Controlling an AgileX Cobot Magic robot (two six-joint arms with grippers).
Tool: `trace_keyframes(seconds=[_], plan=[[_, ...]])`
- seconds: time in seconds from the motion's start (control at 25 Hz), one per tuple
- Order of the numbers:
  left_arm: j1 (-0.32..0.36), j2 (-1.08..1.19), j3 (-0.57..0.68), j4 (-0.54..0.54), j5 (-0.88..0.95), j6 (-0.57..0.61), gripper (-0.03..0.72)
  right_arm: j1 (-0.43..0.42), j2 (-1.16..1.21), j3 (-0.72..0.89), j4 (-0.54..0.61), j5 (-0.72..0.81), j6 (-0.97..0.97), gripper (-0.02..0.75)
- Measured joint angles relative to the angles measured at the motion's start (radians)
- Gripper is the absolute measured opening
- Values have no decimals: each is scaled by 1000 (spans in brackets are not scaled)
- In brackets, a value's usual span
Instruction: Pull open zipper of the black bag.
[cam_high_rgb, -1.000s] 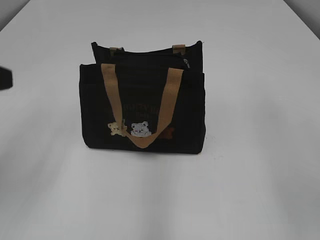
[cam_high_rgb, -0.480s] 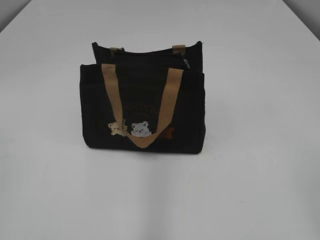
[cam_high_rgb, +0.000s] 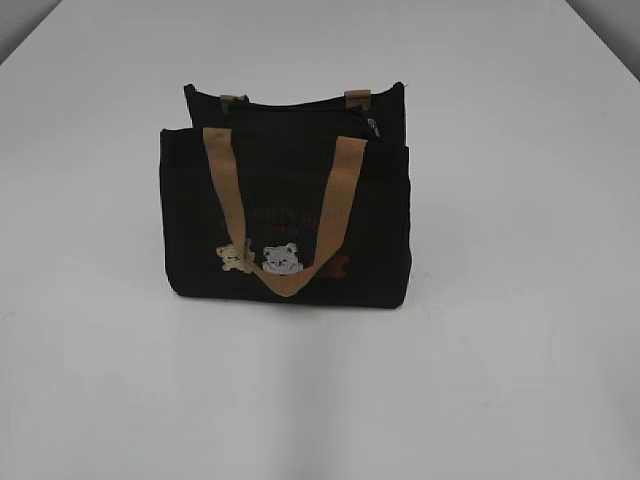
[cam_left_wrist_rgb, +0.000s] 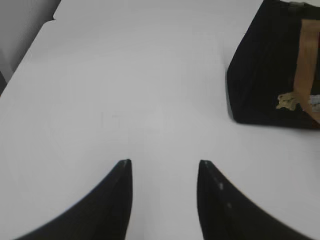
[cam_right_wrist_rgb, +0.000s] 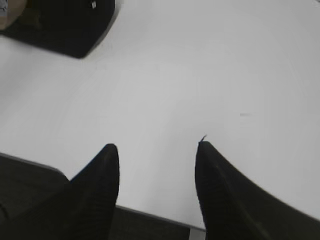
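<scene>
A: Where the white table runs toward its far edge, what is seen?

B: A small boxy black fabric bag is seen standing upright, set near the middle between the left and right edges. One tan webbing handle is draped down its front, above small embroidered bears.

A: And the zipper?

B: A thin dark line is made out along the bag's top; its small silver pull is glimpsed at the right end. Whether it is closed cannot be told.

A: How are the tools held?

B: The left gripper is seen spread, nothing between its black fingers, over bare table well apart from the bag's corner. The right gripper is likewise spread and empty, above the table's near edge.
</scene>
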Motion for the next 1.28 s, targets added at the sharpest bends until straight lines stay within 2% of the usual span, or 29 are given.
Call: trace_keyframes(seconds=[0.76,0.96,1.08,1.28], plan=[[7,-3,2,-3,-2,0,322,-7,0,15,9,-37,19,391],[91,-3,3,-3,-3,0,322,-150,0,15,10,-38,20,391],[85,-3,3,-3,-3,0,317,-186,0,15,10,-38,20,391],[56,-3,3,-3,-3,0,305,-196,0,15,10,-38,21,391]])
